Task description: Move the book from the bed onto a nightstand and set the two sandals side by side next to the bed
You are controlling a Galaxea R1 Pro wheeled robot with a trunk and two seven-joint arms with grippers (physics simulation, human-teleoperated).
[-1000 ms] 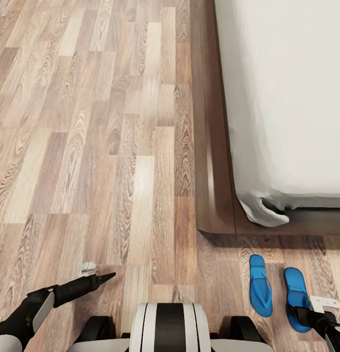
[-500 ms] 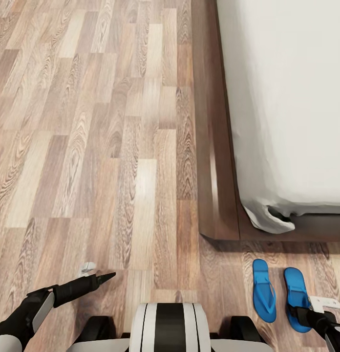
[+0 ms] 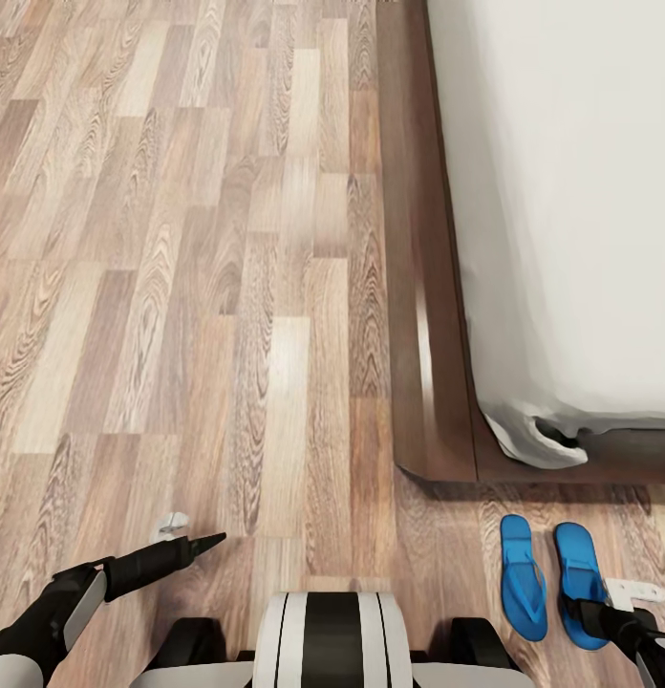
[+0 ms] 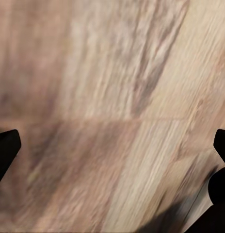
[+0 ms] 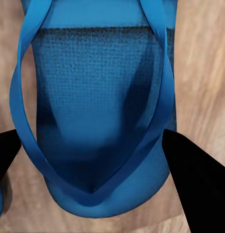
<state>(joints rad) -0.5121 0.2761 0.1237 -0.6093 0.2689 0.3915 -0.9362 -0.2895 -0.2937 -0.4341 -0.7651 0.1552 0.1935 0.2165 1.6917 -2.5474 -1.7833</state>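
Two bright blue sandals show at the foot of the bed (image 3: 562, 191), whose pale mattress rests on a dark brown frame (image 3: 418, 287). One sandal (image 3: 524, 583) lies flat on the wood floor. The other sandal (image 3: 579, 569) sits just to its right, parallel to it, under my right gripper (image 3: 592, 608). Close up, that sandal (image 5: 100, 97) spans the gap between the two dark fingers (image 5: 195, 184), and the right gripper (image 5: 93, 136) is shut across its width. My left gripper (image 3: 216, 541) hangs low over bare floor, open and holding nothing (image 4: 112, 150). The book and the nightstands are out of view.
The bed frame's corner (image 3: 414, 470) juts out just beyond the sandals. A rumpled fold of sheet (image 3: 538, 444) hangs at the mattress corner. Open wood-plank floor (image 3: 180, 287) stretches to the left of the bed. My base (image 3: 332, 640) is at the near edge.
The view has shifted, so the bed corner sits lower in the picture. The held sandal kept its place with my right gripper, and the gap to the sandal on the floor has narrowed.
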